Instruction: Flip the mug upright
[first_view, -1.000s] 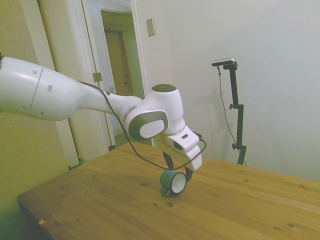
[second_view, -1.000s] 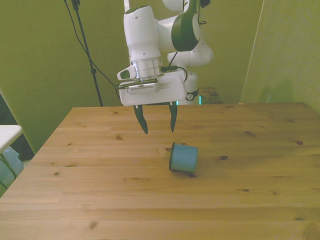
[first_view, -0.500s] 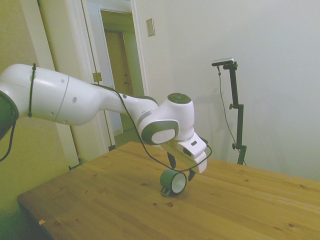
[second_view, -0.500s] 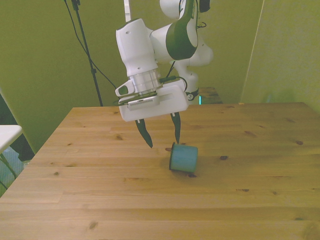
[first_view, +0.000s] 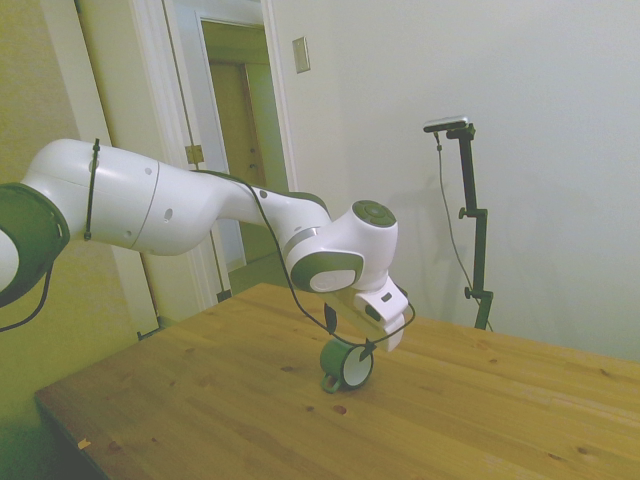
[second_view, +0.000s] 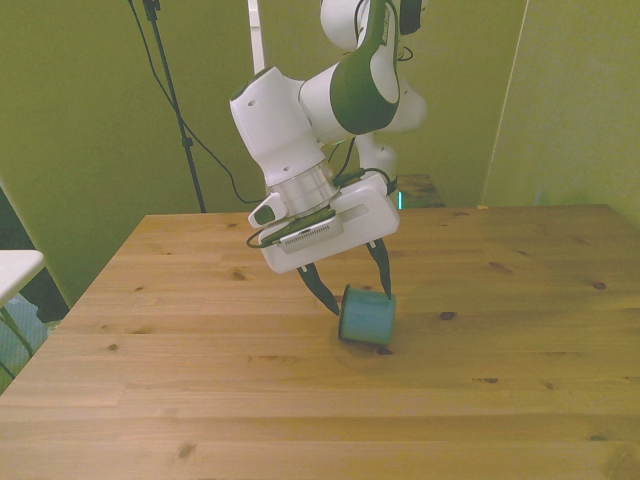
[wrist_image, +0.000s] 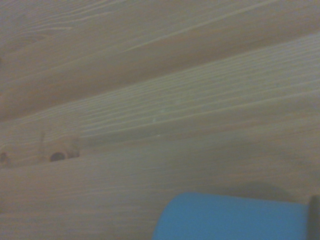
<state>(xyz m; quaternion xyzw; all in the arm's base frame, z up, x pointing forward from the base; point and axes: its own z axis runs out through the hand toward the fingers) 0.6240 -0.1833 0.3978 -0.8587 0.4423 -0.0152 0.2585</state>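
Item: mug, teal-blue w/ white inside & dark rim; we log it lying on its side near the middle of the table, not upright. In the side view its open mouth faces the camera, handle low by the wood; in the front view we see only the closed blue wall & base end. Item: gripper, on a white arm, tilted, fingers spread apart; we note one dark finger at the mug's edge on the front view's left, the other at its top edge on the front view's right, so the fingers straddle the mug's far end. Contact w/ the mug: we can't tell. Wrist view: blurred wood grain, a knot, & part of the mug's blue wall.
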